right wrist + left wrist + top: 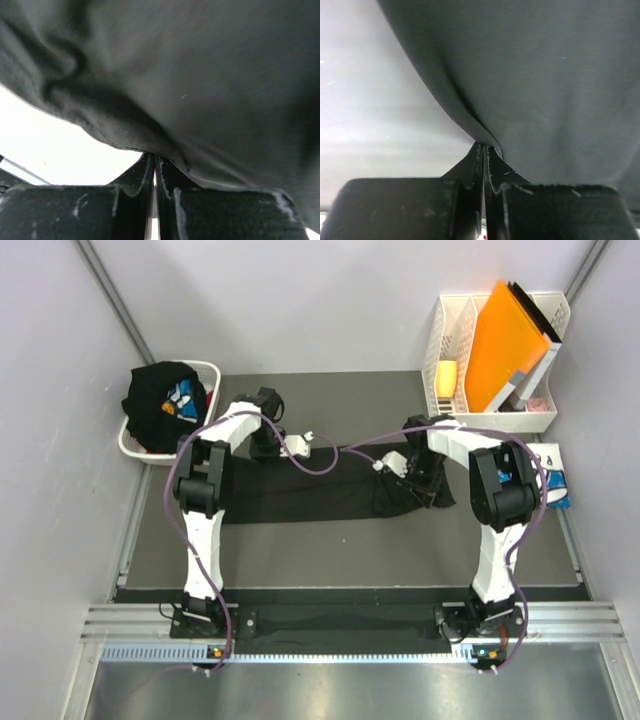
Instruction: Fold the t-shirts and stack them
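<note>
The left end effector (482,148) is pinched fully closed on a fold of the black t-shirt (545,75), with cloth draping away from its tips. The right end effector (153,159) is likewise clamped shut on a bunched hem of the same shirt.

From above, the left grip sits at the shirt's far edge, the right grip at its near edge toward the right end. The rest of the shirt lies flat as a wide band across the middle of the desk (350,545).

This looks like a fold in progress. The next move probably calls for both arms to travel together, level and equally paced, so the held cloth lands square without dragging the layer below.

A purple cable (335,462) sags between the wrists over the cloth and could snag. At the far left corner a laundry basket (128,445) holds a second black tee (160,395), which is unfolded. A folded white tee (553,485) waits at the right edge, and an orange folder (505,340) stands in a rack at the far right corner, well apart.
</note>
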Tool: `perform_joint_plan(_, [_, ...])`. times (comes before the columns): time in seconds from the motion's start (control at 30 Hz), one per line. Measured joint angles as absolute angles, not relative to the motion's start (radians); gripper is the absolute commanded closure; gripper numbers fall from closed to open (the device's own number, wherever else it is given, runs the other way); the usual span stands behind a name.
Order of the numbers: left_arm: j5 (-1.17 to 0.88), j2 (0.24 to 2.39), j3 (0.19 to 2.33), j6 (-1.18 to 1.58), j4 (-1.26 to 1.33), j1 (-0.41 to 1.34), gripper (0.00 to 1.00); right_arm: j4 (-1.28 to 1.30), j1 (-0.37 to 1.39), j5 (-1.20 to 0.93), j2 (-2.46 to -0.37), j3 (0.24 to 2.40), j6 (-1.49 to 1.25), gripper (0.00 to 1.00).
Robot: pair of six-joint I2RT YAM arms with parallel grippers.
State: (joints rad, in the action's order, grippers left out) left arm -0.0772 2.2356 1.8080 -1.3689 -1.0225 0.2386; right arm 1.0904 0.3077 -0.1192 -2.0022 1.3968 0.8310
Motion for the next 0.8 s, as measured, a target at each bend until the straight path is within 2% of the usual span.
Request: perform_joint_plan(0.8, [-0.142, 2.156, 1.663, -1.319, -1.205, 0.278, 1.00, 1.056, 0.350, -0.061, -2.172, 1.694, 0.817, 1.00])
